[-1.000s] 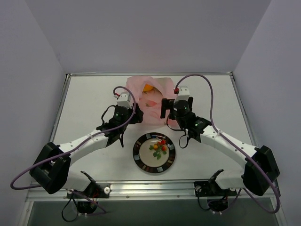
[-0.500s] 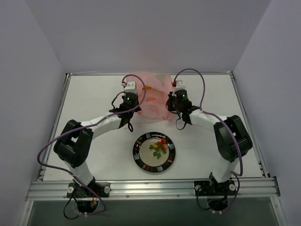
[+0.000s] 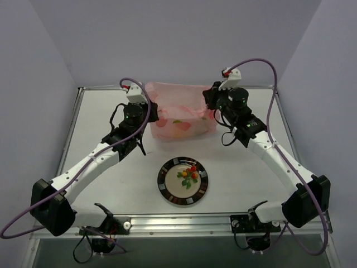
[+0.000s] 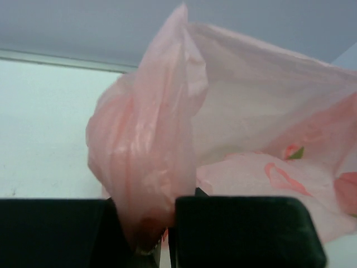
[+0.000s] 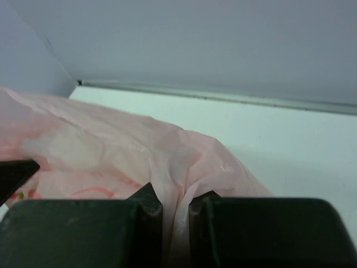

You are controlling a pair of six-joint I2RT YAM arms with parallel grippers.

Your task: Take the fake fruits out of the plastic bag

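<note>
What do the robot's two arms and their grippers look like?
Both the left arm and the right arm have white tube-like links joined by chunky black joints. A purple cable loops along each to a small white wrist housing with a red plug. The left gripper and right gripper each end in two flat, blocky matte-black fingers.
</note>
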